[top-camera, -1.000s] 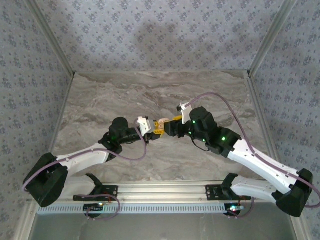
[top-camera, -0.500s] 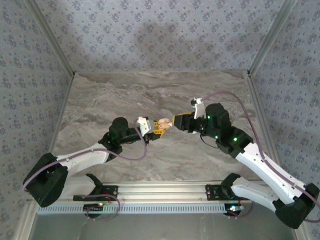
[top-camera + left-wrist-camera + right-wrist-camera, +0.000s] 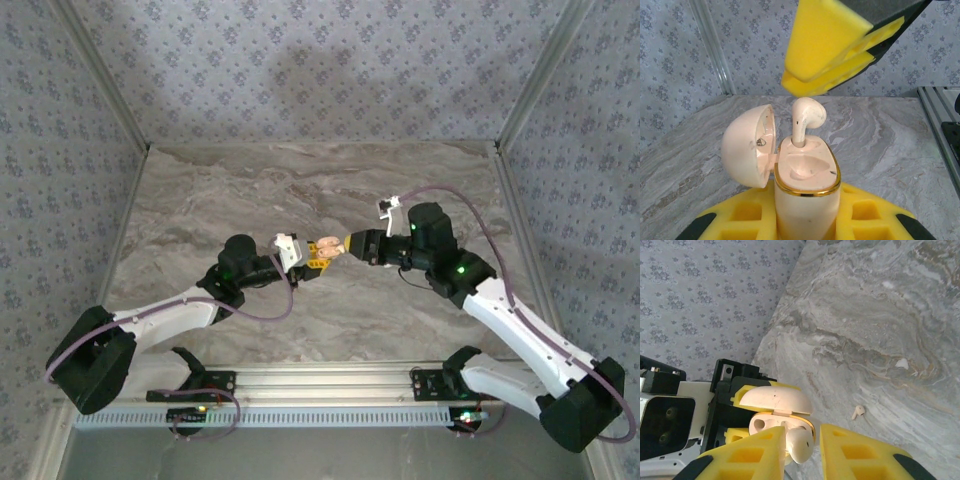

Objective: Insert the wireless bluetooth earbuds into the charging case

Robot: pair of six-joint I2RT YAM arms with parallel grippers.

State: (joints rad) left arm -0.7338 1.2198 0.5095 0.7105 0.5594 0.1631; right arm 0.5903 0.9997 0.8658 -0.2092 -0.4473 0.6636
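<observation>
Yellow-padded left gripper [image 3: 313,262] is clamped on the case [image 3: 807,200] body and holds it upright above the table [image 3: 880,315]. The lid [image 3: 745,145] is swung open to one side.

Left wrist cam: seated bud [image 3: 807,117] stands stem-down in the far slot, with its head well above the rim (gold band, pale pink shell). The near slot is bare. The other arm's pads hang just above the bud head; from this angle I can't tell if they touch it.

Right wrist cam: right gripper [image 3: 803,436] has its jaws parted. The bud head lies in the gap with clear space on one side, so nothing is pinched. This cam adds the loose bud [image 3: 857,412], lying on the marble well apart from the case. A white fleck [image 3: 901,363] lies further out, too small to identify.

Top cam gives the layout: both grippers meet nose to nose near the table middle with the case between them, and the arms angle in from either side.
</observation>
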